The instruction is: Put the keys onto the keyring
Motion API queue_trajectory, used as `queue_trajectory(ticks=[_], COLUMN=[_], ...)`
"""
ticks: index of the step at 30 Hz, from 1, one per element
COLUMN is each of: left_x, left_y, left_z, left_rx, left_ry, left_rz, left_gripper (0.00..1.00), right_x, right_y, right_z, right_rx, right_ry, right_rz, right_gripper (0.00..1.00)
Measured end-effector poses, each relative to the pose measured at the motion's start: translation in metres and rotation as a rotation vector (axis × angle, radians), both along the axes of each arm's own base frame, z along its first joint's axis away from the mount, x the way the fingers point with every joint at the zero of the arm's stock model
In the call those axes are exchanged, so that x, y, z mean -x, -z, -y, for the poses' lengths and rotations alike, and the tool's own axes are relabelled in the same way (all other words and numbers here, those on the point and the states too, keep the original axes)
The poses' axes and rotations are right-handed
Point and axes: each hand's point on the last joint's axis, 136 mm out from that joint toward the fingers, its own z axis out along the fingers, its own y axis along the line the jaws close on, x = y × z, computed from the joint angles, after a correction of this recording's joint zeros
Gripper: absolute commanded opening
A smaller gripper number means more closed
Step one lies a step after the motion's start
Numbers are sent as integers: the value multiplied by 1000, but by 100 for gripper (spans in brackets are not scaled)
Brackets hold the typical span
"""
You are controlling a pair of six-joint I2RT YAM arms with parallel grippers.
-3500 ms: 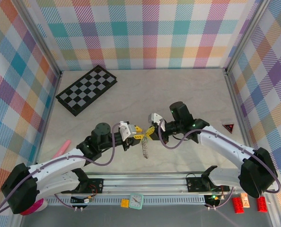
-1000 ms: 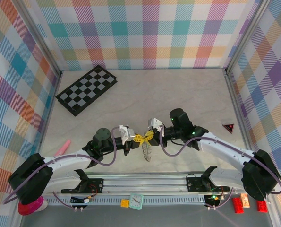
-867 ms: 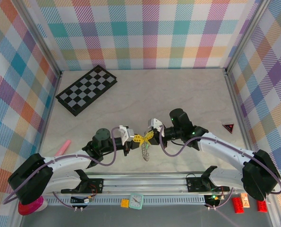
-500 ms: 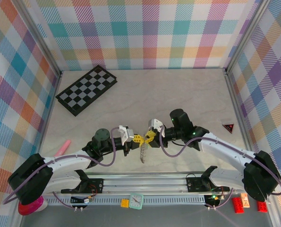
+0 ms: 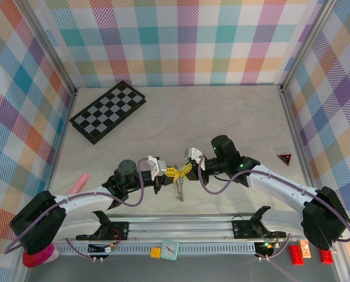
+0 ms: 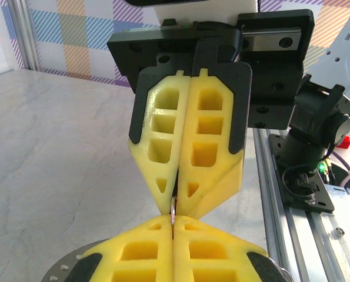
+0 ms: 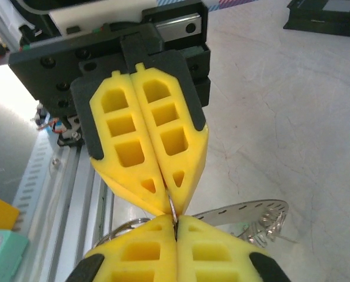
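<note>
White arms [image 5: 75, 205], black joints [image 5: 126, 167], purple cables [image 5: 140, 182], and yellow lattice-cut tool fingers [image 6: 222, 176].

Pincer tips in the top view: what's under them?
The keyring hangs edge-on below where the left pincer and right pincer meet, both shut on its top, above the table. The yellow fingers cover the pinched metal; a silver bunch hangs below it.

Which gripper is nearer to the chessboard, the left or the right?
Left, by a little. The left gripper is to the near right of the chessboard; the right gripper meets it tip to tip, slightly further right. Both pinch the keyring.
</note>
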Motion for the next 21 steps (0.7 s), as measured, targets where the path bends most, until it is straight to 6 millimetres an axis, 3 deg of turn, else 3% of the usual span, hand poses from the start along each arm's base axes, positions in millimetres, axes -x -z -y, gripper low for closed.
queue_trajectory(ticks=[1,2,4,13,21], left_x=[0,0,0,-6,-1], left_y=[0,0,2,-28,-2], left_z=[0,0,-1,-1,-8], left_rx=[0,-1,-14,-152,-289], left_ry=[0,-2,-4,-8,10], left_rz=[0,-3,-11,62,22], left_gripper=[6,19,29,25,25], right_x=[0,0,1,-4,0], right_y=[0,0,2,-17,-18], right_z=[0,0,1,3,3], right_rx=[0,2,15,127,218], right_ry=[0,-1,-3,-28,-70], right_rz=[0,-1,-5,69,114], right_gripper=[0,0,0,0,0])
